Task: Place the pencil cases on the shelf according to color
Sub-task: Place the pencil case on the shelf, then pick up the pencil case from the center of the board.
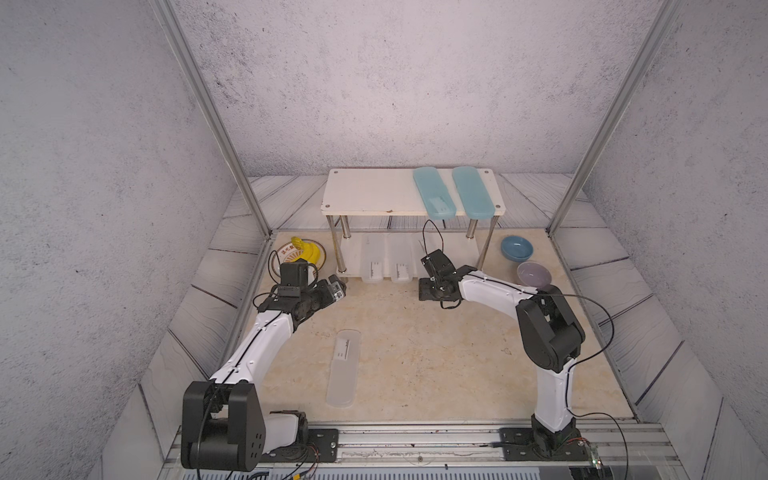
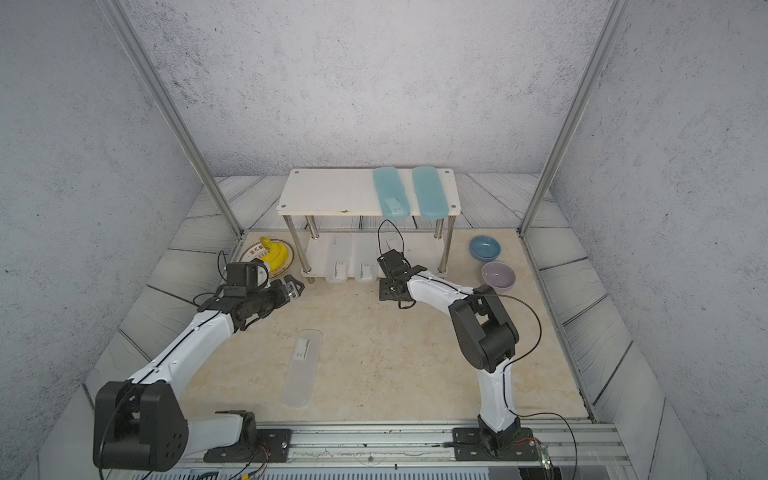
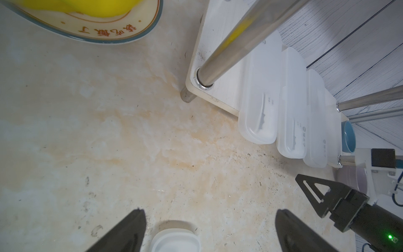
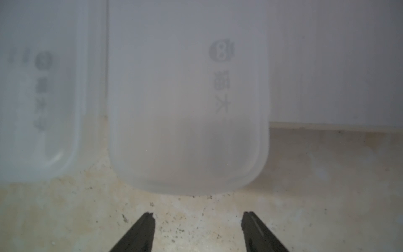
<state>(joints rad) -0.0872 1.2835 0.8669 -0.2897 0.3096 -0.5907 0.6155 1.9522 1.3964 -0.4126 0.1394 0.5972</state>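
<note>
Frosted pencil case (image 4: 187, 131) (lettering blurred) faces right gripper (image 4: 198, 215).

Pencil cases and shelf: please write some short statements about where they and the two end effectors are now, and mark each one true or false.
1. Both teal-blue pencil cases lie on top of the shelf. True.
2. Every frosted case is already on the shelf. False: one loose frosted case lies on the table in front of it.
3. The right end effector grips a frosted case. False: its jaws stand open, just short of the nearest frosted case.
4. The left end effector is open and empty. True.
5. Three frosted cases lie side by side on the lower board. True.
</note>
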